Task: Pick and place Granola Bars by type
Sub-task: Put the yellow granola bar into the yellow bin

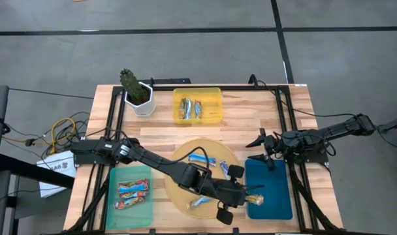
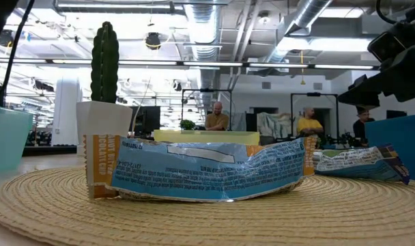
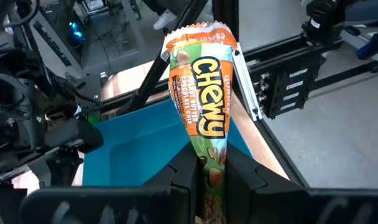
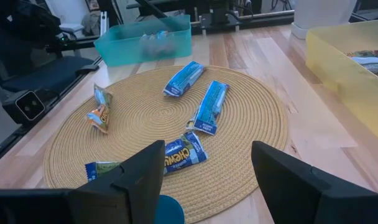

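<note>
My left gripper [image 1: 249,198] reaches from the table's left across the round woven mat [image 1: 185,155] and is shut on a brownish-gold "Chewy" bar [image 3: 201,93] at the left edge of the blue tray [image 1: 273,196]. Several blue-white bars [image 4: 209,106] lie flat on the mat. More bars lie in the green tray [image 1: 130,194] and the yellow tray [image 1: 197,106]. My right gripper [image 1: 265,155] hangs open over the blue tray's far left corner, holding nothing; in its wrist view its fingers [image 4: 145,174] stand wide apart. My left gripper pinches the brownish-gold bar between its two fingers near one end [image 3: 212,146]. The fingers come from the table's left and lie along the bar. The rest of the wrapper sticks out past the fingertips, lifted clear above the blue tray [image 3: 139,137].
A cactus in a white pot [image 1: 136,94] stands at the far left, beside the yellow tray. A black frame [image 1: 290,124] runs along the table's sides. Bare wood [image 1: 251,124] lies between the yellow tray and the right arm. People show in the room behind the table.
</note>
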Tool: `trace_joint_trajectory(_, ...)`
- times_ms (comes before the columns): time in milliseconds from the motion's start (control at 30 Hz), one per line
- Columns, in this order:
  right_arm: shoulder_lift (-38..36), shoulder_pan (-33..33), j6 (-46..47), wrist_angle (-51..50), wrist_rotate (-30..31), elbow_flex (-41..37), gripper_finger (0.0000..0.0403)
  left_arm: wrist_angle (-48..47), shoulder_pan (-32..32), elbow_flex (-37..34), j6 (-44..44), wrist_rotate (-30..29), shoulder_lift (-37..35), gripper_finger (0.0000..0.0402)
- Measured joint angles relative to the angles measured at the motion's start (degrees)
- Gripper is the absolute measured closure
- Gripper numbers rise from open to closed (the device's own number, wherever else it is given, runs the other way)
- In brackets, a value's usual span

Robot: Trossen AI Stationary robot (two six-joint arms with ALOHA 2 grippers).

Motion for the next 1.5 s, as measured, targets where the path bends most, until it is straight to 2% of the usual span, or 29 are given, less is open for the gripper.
trace_joint_trajectory(300,0.0,0.0,0.0,0.0,0.0,0.0,0.0168,0.7,0.9,0.0,-0.6,0.0,0.0,0.0360)
trace_joint_trajectory(467,0.0,0.0,0.0,0.0,0.0,0.0,0.0168,1.2,3.7,0.0,-0.7,-0.1,0.0,0.0360)
trace_joint_trajectory(833,0.0,0.0,0.0,0.0,0.0,0.0,0.0168,4.5,14.6,0.0,-0.7,-0.1,0.0,0.0360)
trace_joint_trajectory(1100,0.0,0.0,0.0,0.0,0.0,0.0,0.0168,5.6,24.2,-0.1,-9.2,-0.1,0.0,0.0360)
trace_joint_trajectory(1500,0.0,0.0,0.0,0.0,0.0,0.0,0.0168,2.2,34.1,-0.1,-14.0,-0.1,0.0,0.0360)
